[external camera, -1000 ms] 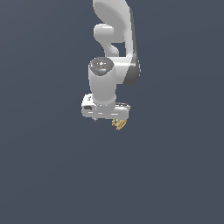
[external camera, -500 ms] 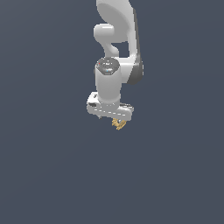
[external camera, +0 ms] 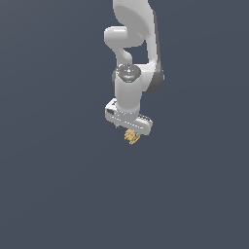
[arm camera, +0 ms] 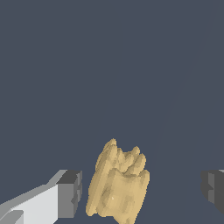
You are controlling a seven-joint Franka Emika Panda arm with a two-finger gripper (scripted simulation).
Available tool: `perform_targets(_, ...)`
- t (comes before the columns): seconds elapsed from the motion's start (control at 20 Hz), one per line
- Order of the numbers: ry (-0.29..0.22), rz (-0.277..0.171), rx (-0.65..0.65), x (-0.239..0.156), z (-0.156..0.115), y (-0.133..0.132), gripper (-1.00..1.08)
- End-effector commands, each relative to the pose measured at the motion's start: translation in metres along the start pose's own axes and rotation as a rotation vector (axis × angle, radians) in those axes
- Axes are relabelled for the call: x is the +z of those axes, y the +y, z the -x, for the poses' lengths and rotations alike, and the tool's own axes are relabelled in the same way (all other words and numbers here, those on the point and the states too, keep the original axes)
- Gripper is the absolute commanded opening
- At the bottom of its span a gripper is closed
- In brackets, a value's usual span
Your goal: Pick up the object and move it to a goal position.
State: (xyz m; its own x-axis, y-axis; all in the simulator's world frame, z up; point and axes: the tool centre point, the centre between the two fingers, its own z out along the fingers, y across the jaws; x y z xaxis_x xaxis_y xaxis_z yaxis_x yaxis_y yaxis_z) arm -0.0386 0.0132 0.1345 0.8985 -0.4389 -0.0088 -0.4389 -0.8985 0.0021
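Your gripper [external camera: 130, 132] points down from the white arm [external camera: 130, 87] against a plain dark grey background. In the wrist view the two dark finger pads [arm camera: 70, 194] stand spread wide. The object [arm camera: 117, 183], a tan-yellow lumpy piece with ridged, finger-like segments, sits between them, close to one pad, with a narrow gap showing there and a wide gap to the other pad. The claw is therefore apart, not clamped on the piece.

In the exterior view the object [external camera: 132, 137] shows directly below the gripper body, much smaller than it. Whether it rests on a surface cannot be confirmed; the background is uniform and you have no visible shadow or edge to judge by.
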Motion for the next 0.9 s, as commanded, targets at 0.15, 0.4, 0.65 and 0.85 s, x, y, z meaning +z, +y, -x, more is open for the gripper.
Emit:
perform_targets(0.15,0.003,-0.001,0.125,0.006,0.016,-0.006,1.0)
perform_targets(0.4,0.006,-0.002,0.219,0.01,0.029,-0.01,1.0)
perform_targets(0.65,0.007,-0.003,0.285,0.013,0.037,-0.012,1.0)
perform_targets(0.85,0.008,-0.003,0.317,0.014,0.042,-0.013,1.0)
